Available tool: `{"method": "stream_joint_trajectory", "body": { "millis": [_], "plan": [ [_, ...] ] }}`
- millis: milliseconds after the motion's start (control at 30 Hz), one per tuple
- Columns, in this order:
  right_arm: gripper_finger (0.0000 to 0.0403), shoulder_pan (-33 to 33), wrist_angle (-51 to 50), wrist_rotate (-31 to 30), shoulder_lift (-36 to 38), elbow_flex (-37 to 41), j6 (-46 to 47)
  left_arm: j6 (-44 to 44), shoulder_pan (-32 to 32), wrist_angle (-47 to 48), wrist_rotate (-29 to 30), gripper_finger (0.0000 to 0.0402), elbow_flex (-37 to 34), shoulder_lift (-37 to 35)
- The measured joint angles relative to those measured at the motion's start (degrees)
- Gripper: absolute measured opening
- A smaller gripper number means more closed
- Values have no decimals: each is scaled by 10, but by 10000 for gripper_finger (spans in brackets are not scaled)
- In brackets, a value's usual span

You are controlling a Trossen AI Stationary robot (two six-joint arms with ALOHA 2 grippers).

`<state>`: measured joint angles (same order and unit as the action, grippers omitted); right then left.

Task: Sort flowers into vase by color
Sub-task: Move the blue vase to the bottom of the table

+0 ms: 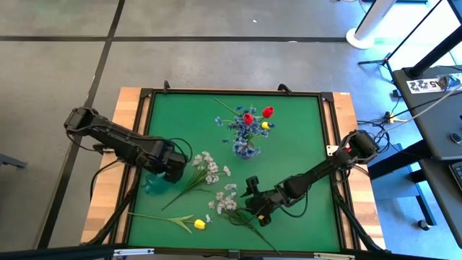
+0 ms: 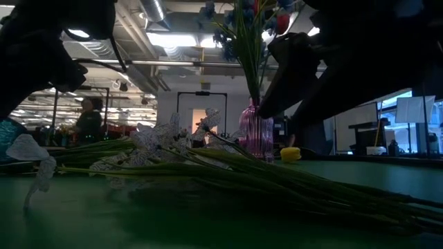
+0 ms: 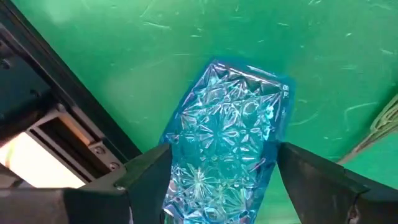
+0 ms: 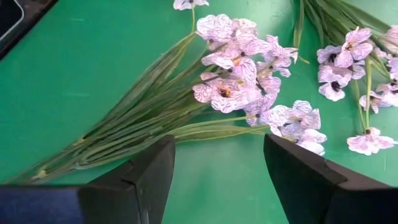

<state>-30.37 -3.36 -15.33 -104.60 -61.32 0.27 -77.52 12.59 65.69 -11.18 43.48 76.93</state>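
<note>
right end effector (image 1: 254, 208), fingers apart and empty, hovers over the near bushy spray of white blossoms (image 4: 249, 87) lying on the green surface (image 1: 303, 137), its stems (image 4: 124, 134) running crosswise beneath the fingers; left end effector (image 1: 160, 178), clamped on the blue cut-glass vase (image 3: 227, 146), is farther off.

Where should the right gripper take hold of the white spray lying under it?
On the bundled green stems, not the blossoms. The white spray lies flat on the mat, so the open right gripper should probably descend from above, fingers straddling the stems crosswise.

Grey floor (image 1: 65, 79), ceiling strip lights (image 2: 176, 39), person (image 2: 88, 119).
</note>
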Motion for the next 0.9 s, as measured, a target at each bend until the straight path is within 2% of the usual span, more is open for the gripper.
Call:
{"method": "stream_joint_trajectory", "body": {
  "millis": [100, 233, 433, 600, 733, 900],
  "plan": [
    [246, 0, 1, 0, 0, 0, 9, 5, 0, 4, 3, 279, 10, 2],
    [246, 0, 3, 0, 0, 0, 10, 13, 20, 19, 46, 279, 38, 4],
    [246, 5, 5, 0, 0, 0, 22, 2, 46, 37, 37, 279, 62, 3],
    [246, 9, 3, 0, 0, 0, 25, 16, 46, 23, 64, 279, 45, 2],
    [246, 8, 3, 0, 0, 0, 30, 3, 32, 9, 56, 279, 10, 0],
    [246, 8, 2, 0, 0, 0, 40, -2, 28, 16, 58, 279, 6, 0]
  ]
}}
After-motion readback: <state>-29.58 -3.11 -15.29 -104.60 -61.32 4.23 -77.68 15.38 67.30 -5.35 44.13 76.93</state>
